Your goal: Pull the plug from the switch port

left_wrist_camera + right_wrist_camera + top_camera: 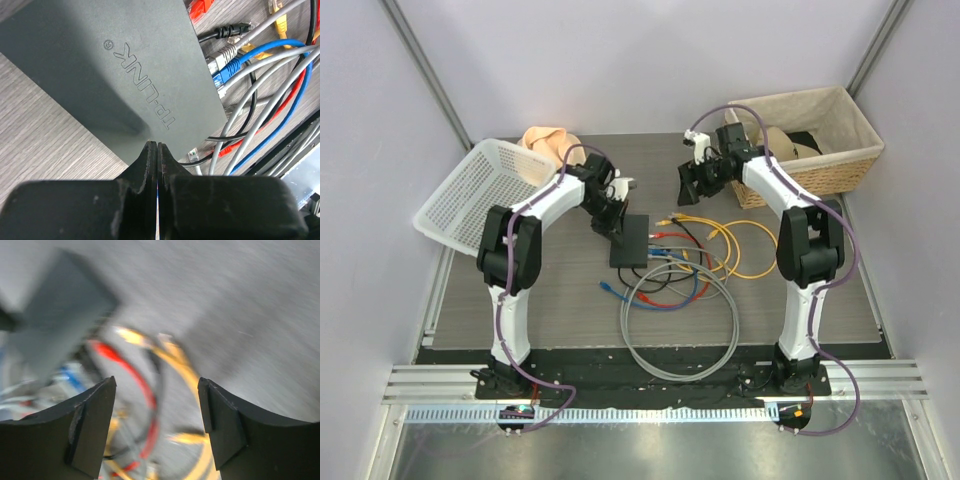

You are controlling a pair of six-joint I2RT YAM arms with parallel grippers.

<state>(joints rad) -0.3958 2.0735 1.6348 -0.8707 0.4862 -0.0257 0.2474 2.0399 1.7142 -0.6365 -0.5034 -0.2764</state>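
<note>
Right wrist view badly blurred: cables [131, 374] mere colour streaks. Cropped at the left wrist view's top edge: the switch [100, 75]; matte black, flat, embossed TP-LINK, lying midway on the desk [570, 320], blue plug [227, 70] socketed along its edge. Left end effector [153, 150] pinched shut, empty, at the switch's near edge, contact unclear. Right end effector [157, 385] spread wide, empty, above the cables.

Robot lab (walled bench [520, 300] w/ arms [510, 250]).
</note>
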